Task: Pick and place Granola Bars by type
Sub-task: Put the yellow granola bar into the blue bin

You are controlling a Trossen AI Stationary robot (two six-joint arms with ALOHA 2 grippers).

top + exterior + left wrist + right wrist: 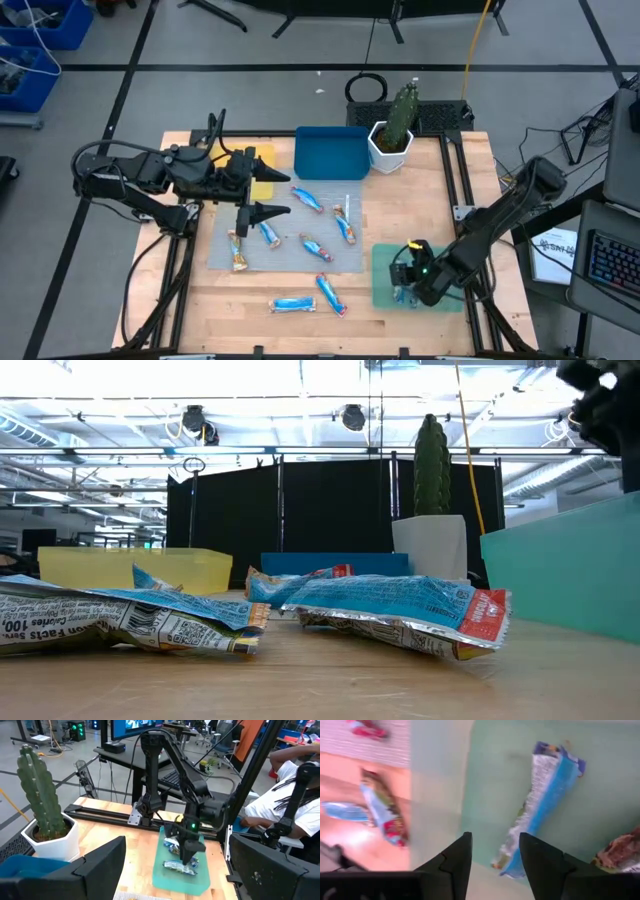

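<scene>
Several blue-wrapped granola bars lie flat on the grey mat (285,240), among them one near its far edge (305,198) and one near its left edge (238,250). Two more lie on the bare wood (330,293) near the front edge. My right gripper (495,865) is open, pointing down over the green tray (440,290). A blue bar (540,815) lies flat on the tray, one end by the fingertips, with a brownish bar (620,852) beside it. My left gripper (268,212) is wide open and empty, above the mat's left part. My right gripper comes from above, its open fingers (542,857) standing over the near end of the blue bar (512,862), which lies flat on the green tray. I cannot tell whether a finger touches the wrapper.
A blue tray (332,152) and a white pot with a cactus (392,140) stand at the far edge. A yellow tray (262,178) lies partly under my left arm. A person (280,805) sits beyond the table's right side.
</scene>
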